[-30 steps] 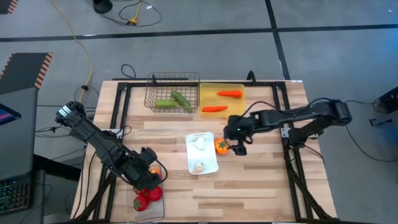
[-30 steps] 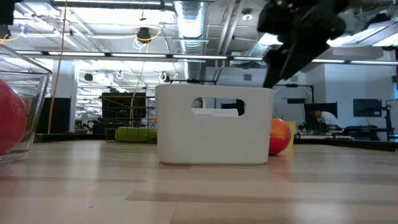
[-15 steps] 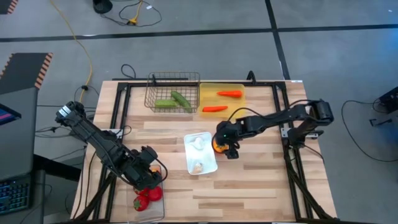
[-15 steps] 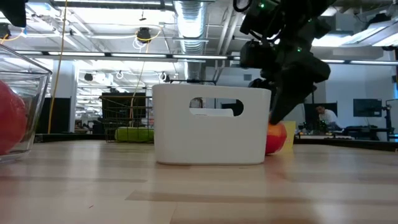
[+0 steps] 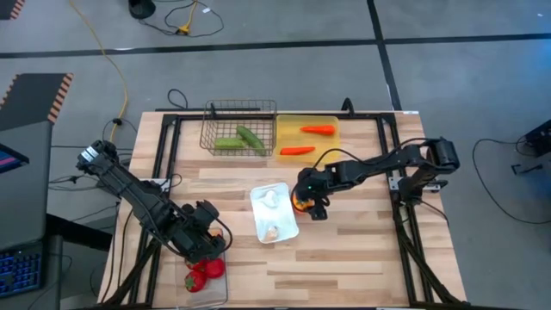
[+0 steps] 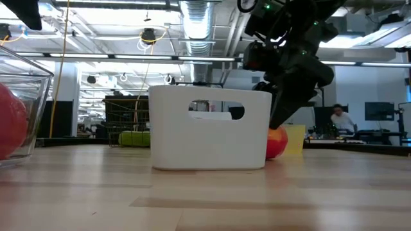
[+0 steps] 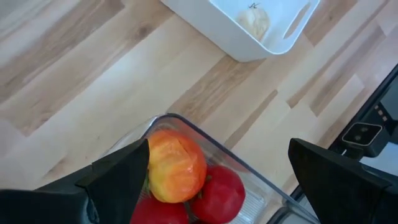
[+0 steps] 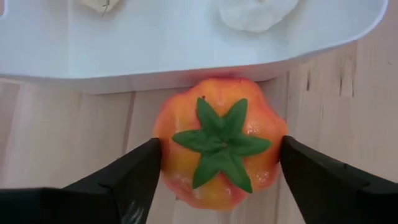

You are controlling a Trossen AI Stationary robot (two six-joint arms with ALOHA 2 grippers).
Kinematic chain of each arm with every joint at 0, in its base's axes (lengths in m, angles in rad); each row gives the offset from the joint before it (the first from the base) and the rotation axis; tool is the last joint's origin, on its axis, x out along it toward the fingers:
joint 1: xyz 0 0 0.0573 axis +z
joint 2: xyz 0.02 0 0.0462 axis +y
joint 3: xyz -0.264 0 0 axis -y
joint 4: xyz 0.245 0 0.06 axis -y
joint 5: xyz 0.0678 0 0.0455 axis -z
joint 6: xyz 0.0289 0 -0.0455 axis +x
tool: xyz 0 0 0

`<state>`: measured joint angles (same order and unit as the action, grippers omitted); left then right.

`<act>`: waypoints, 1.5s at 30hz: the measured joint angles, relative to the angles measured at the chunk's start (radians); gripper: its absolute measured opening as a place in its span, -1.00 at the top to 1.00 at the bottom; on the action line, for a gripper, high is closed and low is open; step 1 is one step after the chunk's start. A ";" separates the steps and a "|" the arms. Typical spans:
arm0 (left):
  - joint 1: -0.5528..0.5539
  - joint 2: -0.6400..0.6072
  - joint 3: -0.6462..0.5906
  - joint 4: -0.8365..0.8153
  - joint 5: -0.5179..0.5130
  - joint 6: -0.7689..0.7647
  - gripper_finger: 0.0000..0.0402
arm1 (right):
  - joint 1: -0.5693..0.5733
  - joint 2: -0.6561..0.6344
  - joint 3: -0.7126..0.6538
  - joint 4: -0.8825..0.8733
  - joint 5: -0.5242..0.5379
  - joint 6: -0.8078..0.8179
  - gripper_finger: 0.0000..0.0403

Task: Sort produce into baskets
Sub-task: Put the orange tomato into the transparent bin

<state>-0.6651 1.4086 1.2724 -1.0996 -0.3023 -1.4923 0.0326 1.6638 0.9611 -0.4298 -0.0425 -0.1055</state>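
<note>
Now my right gripper (image 8: pixel 214 171) straddles the orange-red tomato (image 8: pixel 219 142) at frame centre, one finger on each side, perhaps just touching; a firm grip I cannot tell. The tomato presses against the white tray (image 5: pixel 274 213), which holds garlic bulbs (image 8: pixel 255 14). Lower left in the high view, my left gripper (image 5: pixel 204 244) hangs parted over the clear tub (image 7: pixel 249 176).

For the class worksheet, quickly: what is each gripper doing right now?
Left gripper: open, empty, above the clear tub of red fruit.
Right gripper: jaws either side of the orange-red tomato against the white tray; grip cannot be told.
</note>
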 joint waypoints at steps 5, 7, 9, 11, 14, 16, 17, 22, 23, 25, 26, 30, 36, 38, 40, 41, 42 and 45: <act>0.000 0.000 0.000 0.000 -0.002 0.000 -0.85 | 0.000 0.000 -0.001 -0.004 0.000 0.011 -0.54; 0.000 0.000 0.000 0.002 -0.027 0.000 -0.85 | 0.000 0.000 -0.001 -0.004 -0.001 0.011 -0.53; 0.000 0.000 0.000 0.009 -0.080 0.001 -0.85 | 0.000 -0.007 -0.002 -0.009 -0.001 0.011 -0.53; 0.003 0.000 0.000 0.025 -0.149 0.007 -0.85 | 0.000 -0.013 -0.002 -0.008 -0.001 0.010 -0.53; 0.019 0.000 0.000 0.036 -0.219 0.023 -0.85 | 0.000 -0.038 -0.004 -0.018 -0.003 0.010 -0.52; 0.035 0.000 0.000 0.052 -0.235 0.049 -0.85 | 0.000 -0.062 -0.006 -0.031 -0.009 0.011 -0.52; 0.043 0.000 0.000 0.053 -0.236 0.067 -0.85 | 0.000 -0.075 -0.008 -0.041 -0.012 0.011 -0.52; 0.087 0.000 0.000 0.081 -0.237 0.148 -0.85 | 0.000 -0.139 -0.008 -0.062 -0.012 0.028 -0.52; 0.095 0.000 0.000 0.085 -0.237 0.163 -0.85 | 0.000 -0.147 -0.008 -0.065 -0.012 0.032 -0.52; 0.110 0.000 0.000 0.093 -0.237 0.195 -0.85 | 0.000 -0.164 -0.008 -0.068 -0.011 0.035 -0.52; 0.118 0.000 0.000 0.097 -0.239 0.214 -0.85 | 0.000 -0.174 -0.008 -0.067 -0.011 0.035 -0.52; 0.144 0.000 0.000 0.117 -0.256 0.279 -0.85 | 0.000 -0.218 -0.006 -0.062 -0.010 0.038 -0.52; 0.183 0.000 0.000 0.135 -0.274 0.357 -0.85 | 0.000 -0.285 -0.005 -0.047 -0.007 0.070 -0.52; 0.194 0.000 0.000 0.134 -0.275 0.389 -0.85 | 0.000 -0.301 -0.005 -0.028 -0.007 0.079 -0.52; 0.205 0.000 0.000 0.134 -0.277 0.409 -0.85 | 0.000 -0.312 -0.005 0.007 -0.008 0.080 -0.52; 0.210 -0.002 0.000 0.134 -0.280 0.414 -0.85 | 0.000 -0.316 -0.005 0.030 -0.008 0.080 -0.52; 0.216 -0.003 0.000 0.134 -0.281 0.419 -0.85 | 0.001 -0.317 -0.005 0.054 -0.008 0.080 -0.52; 0.233 -0.017 0.000 0.126 -0.285 0.452 -0.85 | 0.010 -0.317 -0.005 0.133 -0.008 0.082 -0.52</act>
<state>-0.4317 1.3913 1.2724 -0.9732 -0.5871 -1.0400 0.0421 1.3464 0.9565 -0.2970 -0.0506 -0.0238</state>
